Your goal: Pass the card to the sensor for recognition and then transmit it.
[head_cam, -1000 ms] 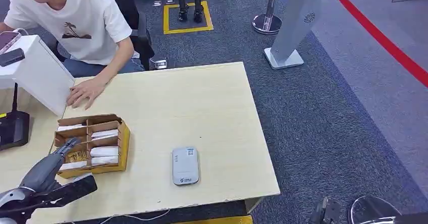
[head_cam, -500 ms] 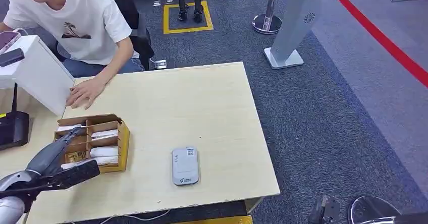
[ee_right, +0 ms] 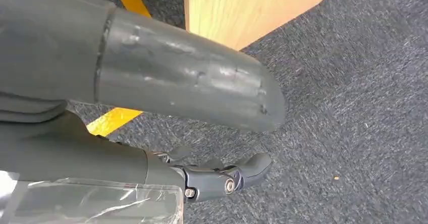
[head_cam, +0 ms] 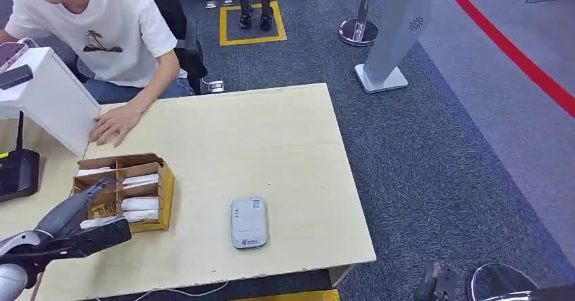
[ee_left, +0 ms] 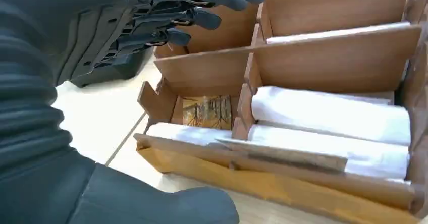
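Note:
A brown cardboard box [head_cam: 165,191] with divided compartments sits at the table's left. White cards [head_cam: 140,204] lie in its slots, and one picture card [ee_left: 208,112] stands in a near slot. My left hand [head_cam: 73,224] reaches over the box's left side. Its fingers [ee_left: 202,12] are spread above the compartments, its thumb [ee_left: 151,204] is outside the near wall, and it holds nothing. The grey card sensor [head_cam: 249,222] lies flat near the table's front edge, right of the box. My right hand [ee_right: 202,103] hangs beside the table over the carpet, fingers apart and empty.
A person in a white shirt sits at the far left with a hand [head_cam: 114,122] flat on the table behind the box. A white case [head_cam: 47,97] and a black device [head_cam: 17,173] stand at the left. A stanchion base [head_cam: 359,31] and a grey pillar [head_cam: 397,36] stand on the carpet.
My left hand moved forward over the box's left compartments, then eased back slightly. The cards, sensor and person's hand have stayed put.

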`<state>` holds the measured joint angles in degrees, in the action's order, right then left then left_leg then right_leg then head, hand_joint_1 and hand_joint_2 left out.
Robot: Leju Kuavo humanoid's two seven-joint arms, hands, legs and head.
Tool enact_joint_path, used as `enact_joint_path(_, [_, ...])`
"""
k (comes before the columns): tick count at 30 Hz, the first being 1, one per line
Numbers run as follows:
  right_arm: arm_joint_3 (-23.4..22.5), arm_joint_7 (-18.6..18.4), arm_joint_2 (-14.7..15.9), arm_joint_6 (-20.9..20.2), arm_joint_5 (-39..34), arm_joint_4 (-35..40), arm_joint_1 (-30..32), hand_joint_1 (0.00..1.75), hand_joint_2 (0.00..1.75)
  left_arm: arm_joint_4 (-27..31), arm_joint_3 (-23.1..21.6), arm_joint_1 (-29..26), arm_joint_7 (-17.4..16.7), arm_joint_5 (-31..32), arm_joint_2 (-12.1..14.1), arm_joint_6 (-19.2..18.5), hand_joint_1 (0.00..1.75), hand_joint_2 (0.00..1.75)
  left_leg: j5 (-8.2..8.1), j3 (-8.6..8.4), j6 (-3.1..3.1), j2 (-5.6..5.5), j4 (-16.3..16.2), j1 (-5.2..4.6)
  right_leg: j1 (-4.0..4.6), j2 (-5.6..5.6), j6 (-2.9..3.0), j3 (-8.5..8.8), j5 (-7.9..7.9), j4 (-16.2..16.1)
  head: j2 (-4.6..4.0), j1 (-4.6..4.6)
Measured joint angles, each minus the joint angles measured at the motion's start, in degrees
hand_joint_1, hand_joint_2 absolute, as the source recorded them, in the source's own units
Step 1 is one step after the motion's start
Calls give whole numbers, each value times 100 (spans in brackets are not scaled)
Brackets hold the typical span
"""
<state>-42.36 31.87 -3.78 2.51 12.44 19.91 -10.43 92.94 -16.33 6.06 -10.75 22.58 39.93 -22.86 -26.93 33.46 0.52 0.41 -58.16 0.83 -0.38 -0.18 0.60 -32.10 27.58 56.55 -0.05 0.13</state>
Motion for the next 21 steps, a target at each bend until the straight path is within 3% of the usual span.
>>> enact_joint_path(21, [15,-4,-2,-9,-7,0,-12,0,0,22,-223,-8,-37,-61,74,22,0,175,0,0,0,0,0,0,0,0,0,0,0,0,0,2])
